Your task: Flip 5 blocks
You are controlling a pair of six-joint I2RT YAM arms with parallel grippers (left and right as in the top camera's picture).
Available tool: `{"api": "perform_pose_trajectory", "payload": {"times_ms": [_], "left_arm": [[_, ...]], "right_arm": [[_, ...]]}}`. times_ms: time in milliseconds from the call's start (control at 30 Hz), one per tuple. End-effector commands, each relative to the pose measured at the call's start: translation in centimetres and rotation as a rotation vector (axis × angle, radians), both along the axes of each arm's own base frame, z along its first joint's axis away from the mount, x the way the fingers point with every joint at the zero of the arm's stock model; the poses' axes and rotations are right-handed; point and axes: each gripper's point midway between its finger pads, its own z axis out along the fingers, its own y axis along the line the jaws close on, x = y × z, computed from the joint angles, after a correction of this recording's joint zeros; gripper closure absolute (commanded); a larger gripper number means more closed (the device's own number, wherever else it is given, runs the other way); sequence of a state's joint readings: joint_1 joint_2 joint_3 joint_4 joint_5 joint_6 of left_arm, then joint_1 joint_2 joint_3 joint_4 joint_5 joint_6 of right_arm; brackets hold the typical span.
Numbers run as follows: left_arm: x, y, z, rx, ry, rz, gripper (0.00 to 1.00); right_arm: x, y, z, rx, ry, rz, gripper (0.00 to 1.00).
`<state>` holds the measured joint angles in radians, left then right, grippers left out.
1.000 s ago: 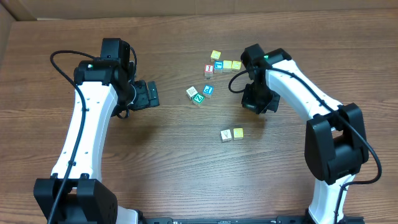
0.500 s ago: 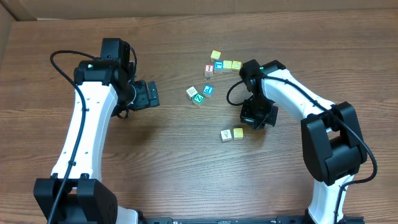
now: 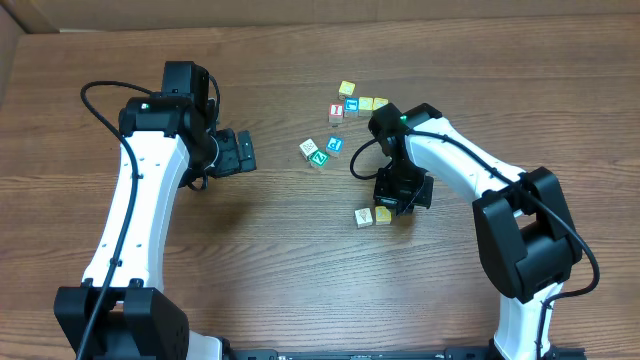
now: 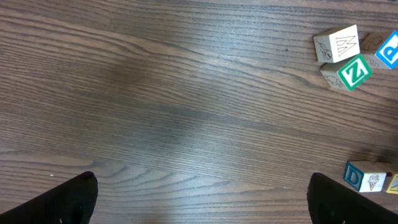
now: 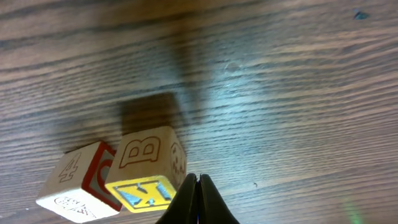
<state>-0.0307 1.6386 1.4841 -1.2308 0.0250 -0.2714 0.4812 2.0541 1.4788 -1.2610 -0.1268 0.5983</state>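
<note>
While left claw (image 3: 242,152) hangs released, right claw (image 5: 198,198) clenched empty, beside B-marked block (image 5: 149,163).

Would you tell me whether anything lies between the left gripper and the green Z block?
Nothing visible does. Only bare table lies between the open left gripper and the green Z block; a white block sits right beside it.

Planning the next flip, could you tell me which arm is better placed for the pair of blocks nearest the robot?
Likely the right: the right fingers, shut, sit just beside the B block of that pair, while the left fingers stand open, far from it.
</note>
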Motion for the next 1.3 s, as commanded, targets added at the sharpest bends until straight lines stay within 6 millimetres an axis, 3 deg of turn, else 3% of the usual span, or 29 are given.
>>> {"api": "perform_pose_trajectory", "payload": {"times_ms": [0, 833, 1067, 1267], "left_arm": [[0.6, 0.2, 0.4, 0.003, -0.014, 0.019, 0.0], [0.6, 0.2, 0.4, 0.003, -0.014, 0.019, 0.0], [0.6, 0.2, 0.4, 0.003, -0.014, 0.019, 0.0], [0.6, 0.2, 0.4, 0.003, -0.014, 0.019, 0.0]], "right_arm": [[-0.3, 0.8, 1.2, 0.022, -0.029, 0.025, 0.96], [0.0, 1.5, 1.1, 0.046, -0.056, 0.121, 0.96], [2.9, 0.1, 2.1, 0.023, -0.134, 0.079, 0.96], [5.7, 1.0, 2.1, 0.071, -0.239, 0.065, 0.96]]}}
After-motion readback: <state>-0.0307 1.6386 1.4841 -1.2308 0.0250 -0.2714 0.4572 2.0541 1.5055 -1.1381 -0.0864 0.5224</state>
